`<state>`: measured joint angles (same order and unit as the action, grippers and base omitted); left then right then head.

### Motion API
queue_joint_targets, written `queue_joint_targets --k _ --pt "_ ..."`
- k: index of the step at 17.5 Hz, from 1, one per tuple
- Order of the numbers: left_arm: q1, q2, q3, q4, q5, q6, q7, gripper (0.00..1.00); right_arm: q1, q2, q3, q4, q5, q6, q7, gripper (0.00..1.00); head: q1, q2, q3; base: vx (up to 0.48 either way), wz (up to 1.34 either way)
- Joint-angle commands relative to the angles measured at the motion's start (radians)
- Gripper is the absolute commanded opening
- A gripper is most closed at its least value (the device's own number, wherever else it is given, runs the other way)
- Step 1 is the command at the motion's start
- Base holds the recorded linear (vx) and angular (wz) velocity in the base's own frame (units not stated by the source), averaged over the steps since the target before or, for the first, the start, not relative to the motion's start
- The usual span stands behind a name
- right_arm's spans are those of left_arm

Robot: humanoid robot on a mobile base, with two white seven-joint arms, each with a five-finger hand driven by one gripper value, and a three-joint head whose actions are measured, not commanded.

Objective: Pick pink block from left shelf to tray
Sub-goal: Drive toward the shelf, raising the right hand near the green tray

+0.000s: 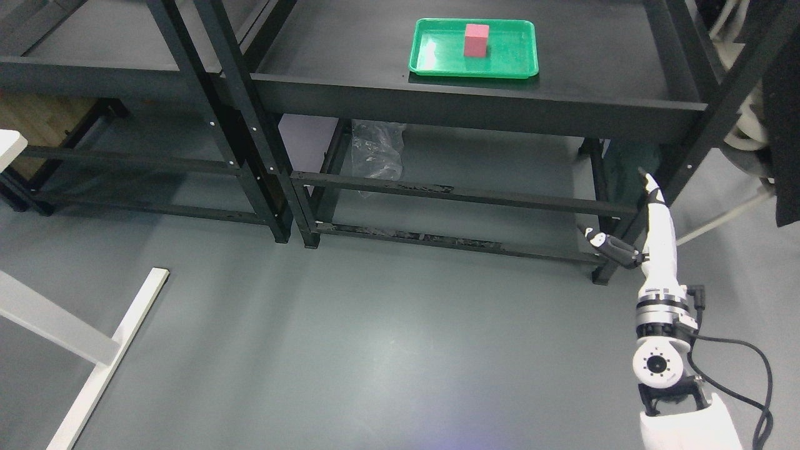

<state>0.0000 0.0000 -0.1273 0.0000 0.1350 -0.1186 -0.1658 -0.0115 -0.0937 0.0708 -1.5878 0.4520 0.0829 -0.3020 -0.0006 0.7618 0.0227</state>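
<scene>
Since the block [476, 39] already stands in the tray [437, 65], the right hand [653, 225], fingers released and empty, need only stay clear.

right arm [662, 350] white shell, right hand [650, 231] white with black-tipped fingers [644, 175], thumb dark with white tip, silver banded wrist ring, round white joint cap with ring of small holes, black bracket below, black cable [750, 362] looping off wrist

A lab or workshop space: bare black metal shelving racks [269, 125] stand on a smooth grey floor [375, 325], with a white table frame [94, 350] near left and loose cables [750, 375] at right.
</scene>
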Motion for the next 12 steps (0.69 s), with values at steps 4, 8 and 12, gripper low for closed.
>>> queue_joint_targets --k 4,8,12 --pt "0.020 0.017 0.000 -0.017 0.000 0.000 0.000 1.00 0.015 -0.009 0.052 -0.047 0.729 0.029 -0.054 0.99 0.0000 0.000 0.000 0.221 0.23" --pt "0.020 0.017 0.000 -0.017 0.000 0.000 0.000 1.00 0.011 -0.009 0.049 -0.047 0.725 0.028 -0.152 0.99 0.0000 0.000 0.000 0.236 0.19" --pt "0.020 0.017 0.000 -0.017 0.000 0.000 0.000 1.00 0.016 -0.009 0.055 -0.047 0.717 0.026 -0.336 0.99 0.0000 0.000 0.000 0.244 0.12"
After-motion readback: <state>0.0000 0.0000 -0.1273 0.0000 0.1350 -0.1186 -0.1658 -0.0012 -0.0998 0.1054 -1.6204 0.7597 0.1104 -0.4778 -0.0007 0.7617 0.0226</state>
